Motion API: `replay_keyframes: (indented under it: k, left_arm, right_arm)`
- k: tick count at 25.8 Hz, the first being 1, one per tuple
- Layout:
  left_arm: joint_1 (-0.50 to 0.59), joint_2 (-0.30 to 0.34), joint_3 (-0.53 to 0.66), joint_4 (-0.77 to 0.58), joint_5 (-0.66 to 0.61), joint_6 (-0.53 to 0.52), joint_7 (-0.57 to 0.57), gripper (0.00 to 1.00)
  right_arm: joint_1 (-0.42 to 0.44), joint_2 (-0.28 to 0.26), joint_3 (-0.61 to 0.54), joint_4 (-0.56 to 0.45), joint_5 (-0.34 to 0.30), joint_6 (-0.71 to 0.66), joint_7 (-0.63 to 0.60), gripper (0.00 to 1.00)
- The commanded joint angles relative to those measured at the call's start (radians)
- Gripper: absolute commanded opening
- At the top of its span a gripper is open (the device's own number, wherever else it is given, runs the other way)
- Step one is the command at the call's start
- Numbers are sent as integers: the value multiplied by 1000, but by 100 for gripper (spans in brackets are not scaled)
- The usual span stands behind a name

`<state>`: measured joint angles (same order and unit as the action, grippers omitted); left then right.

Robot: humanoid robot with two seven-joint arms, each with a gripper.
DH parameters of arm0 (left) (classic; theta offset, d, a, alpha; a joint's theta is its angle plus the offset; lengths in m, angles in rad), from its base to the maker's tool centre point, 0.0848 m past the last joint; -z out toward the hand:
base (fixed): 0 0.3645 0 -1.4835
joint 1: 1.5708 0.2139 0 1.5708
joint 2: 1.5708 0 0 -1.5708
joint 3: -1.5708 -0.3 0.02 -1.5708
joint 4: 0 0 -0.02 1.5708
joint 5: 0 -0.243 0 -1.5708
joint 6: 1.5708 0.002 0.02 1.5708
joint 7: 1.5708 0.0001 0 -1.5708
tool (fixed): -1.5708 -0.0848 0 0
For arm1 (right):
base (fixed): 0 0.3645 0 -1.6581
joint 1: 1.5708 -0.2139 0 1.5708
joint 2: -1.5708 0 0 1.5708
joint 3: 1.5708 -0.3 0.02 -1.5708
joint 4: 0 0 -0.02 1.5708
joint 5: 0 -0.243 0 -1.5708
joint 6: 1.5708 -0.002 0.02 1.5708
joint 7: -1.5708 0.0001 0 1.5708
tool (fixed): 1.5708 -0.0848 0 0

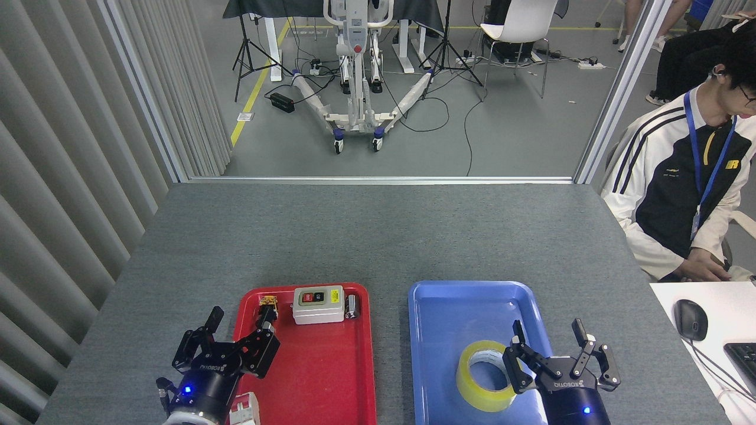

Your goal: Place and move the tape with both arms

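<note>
I see the tape (485, 376) lying flat in the blue tray (449, 301), lower right; my right gripper (558, 354) is spread, released beside it. My left gripper (227, 342) is spread over the red tray (331, 378) edge, near the switch box (318, 304).

You are looking at a grey table (378, 236) carrying two trays side by side near its front edge: a red tray (331, 378) on the left, a blue tray (437, 330) on the right.
</note>
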<state>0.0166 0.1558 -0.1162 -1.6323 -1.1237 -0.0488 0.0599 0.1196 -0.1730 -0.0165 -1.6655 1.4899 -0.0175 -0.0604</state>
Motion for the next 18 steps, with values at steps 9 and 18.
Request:
replay_keyframes:
  k: [9,18]
  left_arm:
    - [14,-28,24,-3,-180,-3,-9,100]
    - [8,-36,35,9,-173,1,-49,100]
  right_arm:
    - [11,18,6,4,-11,-1,56,100]
    - [11,18,6,4,-28,-4,54,100]
